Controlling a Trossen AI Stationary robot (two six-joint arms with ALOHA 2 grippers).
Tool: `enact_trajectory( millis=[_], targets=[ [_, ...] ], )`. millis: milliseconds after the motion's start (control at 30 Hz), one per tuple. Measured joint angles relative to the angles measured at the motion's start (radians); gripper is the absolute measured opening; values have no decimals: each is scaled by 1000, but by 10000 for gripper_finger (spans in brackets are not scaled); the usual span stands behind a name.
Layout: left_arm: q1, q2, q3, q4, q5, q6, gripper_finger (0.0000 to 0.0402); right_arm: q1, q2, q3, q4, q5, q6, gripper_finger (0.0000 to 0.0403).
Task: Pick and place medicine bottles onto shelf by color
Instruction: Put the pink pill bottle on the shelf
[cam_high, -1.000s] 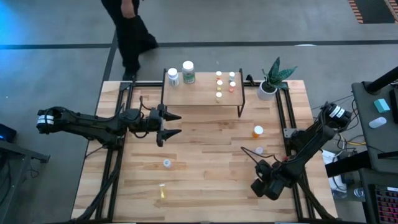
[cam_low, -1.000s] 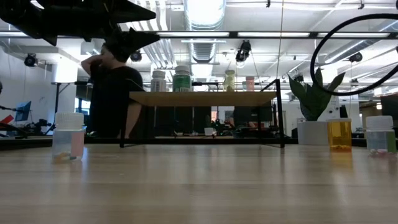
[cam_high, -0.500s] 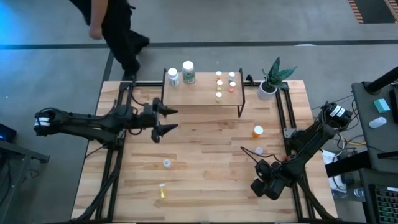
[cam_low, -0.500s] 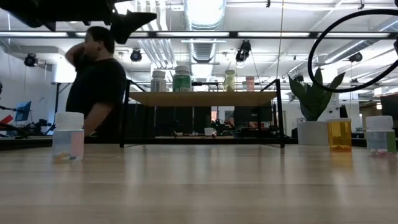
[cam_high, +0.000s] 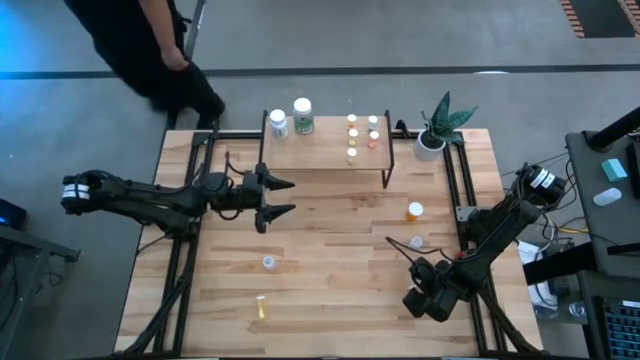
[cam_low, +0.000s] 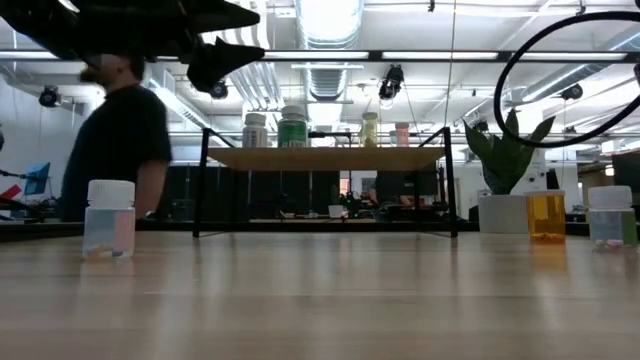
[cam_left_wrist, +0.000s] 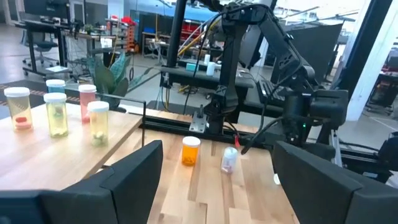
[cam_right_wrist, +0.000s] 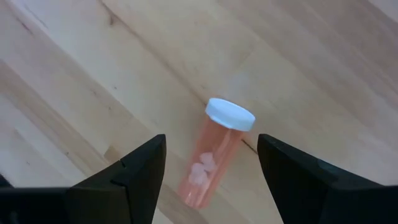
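My left gripper (cam_high: 290, 197) hangs open above the table, just near of the shelf's (cam_high: 325, 155) left end, fingers pointing toward the right edge. The shelf carries one larger white bottle, one larger green bottle and several small bottles (cam_high: 360, 135). On the table stand an orange bottle (cam_high: 414, 211), a clear bottle (cam_high: 417, 242) and another clear bottle (cam_high: 268, 262); a yellow bottle (cam_high: 261, 308) lies on its side. My right gripper (cam_right_wrist: 211, 142) is open near the table's near right corner, above an orange-red bottle (cam_right_wrist: 214, 165) that lies on its side. The high view hides that bottle under the arm.
A potted plant (cam_high: 432, 140) stands at the shelf's right end. Black frame rails (cam_high: 452, 180) run along the table's left and right sides. A person (cam_high: 150, 50) walks on the floor beyond the far left corner. Bare wood (cam_high: 340, 250) lies between the two grippers.
My left gripper drew back slightly toward the table's left edge, then came forward again toward the right, staying open. The person beyond the far edge walked off to the left. The right arm kept still.
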Motion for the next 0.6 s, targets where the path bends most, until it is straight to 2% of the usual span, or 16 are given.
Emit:
enact_trajectory(
  millis=[267, 600],
  targets=[
    [0, -9, -5, -1, 1, -26, 288, 0, 23, 0, 11, -53, 68, 242],
    [0, -7, -16, -1, 3, -26, 288, -3, 31, 0, 16, -53, 110, 248]
  ],
)
